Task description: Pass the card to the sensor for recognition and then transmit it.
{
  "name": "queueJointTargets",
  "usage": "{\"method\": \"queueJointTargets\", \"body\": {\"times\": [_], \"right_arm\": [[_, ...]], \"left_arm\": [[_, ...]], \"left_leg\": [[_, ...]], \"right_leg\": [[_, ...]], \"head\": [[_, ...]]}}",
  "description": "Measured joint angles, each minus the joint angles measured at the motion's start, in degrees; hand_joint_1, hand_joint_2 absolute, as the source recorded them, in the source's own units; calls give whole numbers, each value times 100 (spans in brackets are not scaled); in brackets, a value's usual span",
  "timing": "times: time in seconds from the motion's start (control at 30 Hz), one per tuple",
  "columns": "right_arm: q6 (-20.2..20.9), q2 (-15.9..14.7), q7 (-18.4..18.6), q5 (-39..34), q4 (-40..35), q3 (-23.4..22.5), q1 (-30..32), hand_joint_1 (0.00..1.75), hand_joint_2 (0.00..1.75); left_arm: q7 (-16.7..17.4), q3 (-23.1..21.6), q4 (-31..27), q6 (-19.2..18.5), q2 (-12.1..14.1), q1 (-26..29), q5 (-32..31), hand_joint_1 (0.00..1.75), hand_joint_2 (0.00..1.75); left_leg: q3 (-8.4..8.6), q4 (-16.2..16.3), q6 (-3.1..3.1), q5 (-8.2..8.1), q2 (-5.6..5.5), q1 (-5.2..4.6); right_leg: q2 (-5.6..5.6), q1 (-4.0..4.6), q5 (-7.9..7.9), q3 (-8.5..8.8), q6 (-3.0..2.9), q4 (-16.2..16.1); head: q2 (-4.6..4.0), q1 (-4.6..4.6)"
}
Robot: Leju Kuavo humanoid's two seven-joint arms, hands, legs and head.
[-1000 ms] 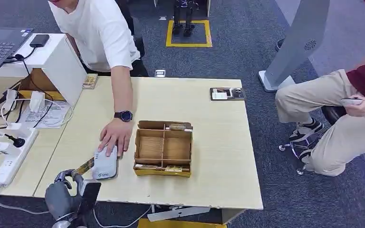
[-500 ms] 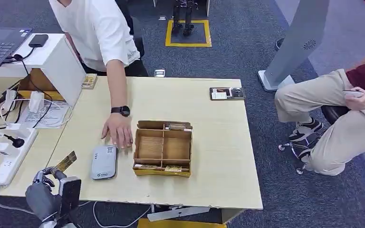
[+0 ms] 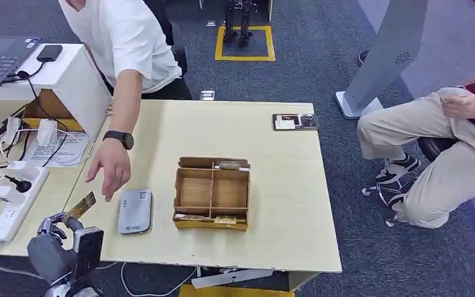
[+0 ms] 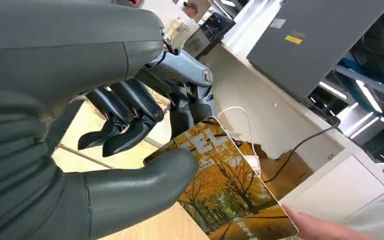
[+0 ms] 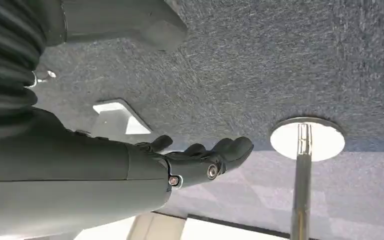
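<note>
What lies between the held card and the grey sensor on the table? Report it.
Bare tabletop in the head view. The card, pinched by the left hand, sits apart from the sensor; a person's hand hovers above that gap.

The card [image 4: 227, 187] is yellow and orange, printed with autumn trees and pale lettering. The left hand [image 4: 125, 150] is grey with darker fingers [image 4: 117, 132]. The sensor [image 3: 135, 211] is pale grey, the tabletop [image 3: 278, 167] light wood, the divided box [image 3: 213, 193] cardboard brown, the carpet [image 3: 321, 55] blue-grey, the person's shirt [image 3: 130, 37] white
</note>
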Motion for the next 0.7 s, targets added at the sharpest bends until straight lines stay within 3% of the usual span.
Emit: {"method": "queueJointTargets", "body": {"times": [0.17,0.33,0.7], "right_arm": [[0,4,-61,70,13,0,-23,0,175],[0,4,-103,83,39,0,-34,0,175],[0,9,-44,22,125,184,-196,0,175]], "left_arm": [[148,-81,-181,0,7,-139,-175,175,175],[70,-109,-247,-2,17,-300,-238,175,175],[96,-264,134,-9,-59,-1468,-660,175,175]], "left_leg": [[-1,0,0,0,7,0],[0,0,0,0,15,0],[0,0,-4,7,21,0]], "right_leg": [[6,0,3,-3,-4,0],[13,0,4,-8,-5,0],[19,1,23,-7,-9,1]], "head": [[0,-2],[2,0],[0,0]]}}
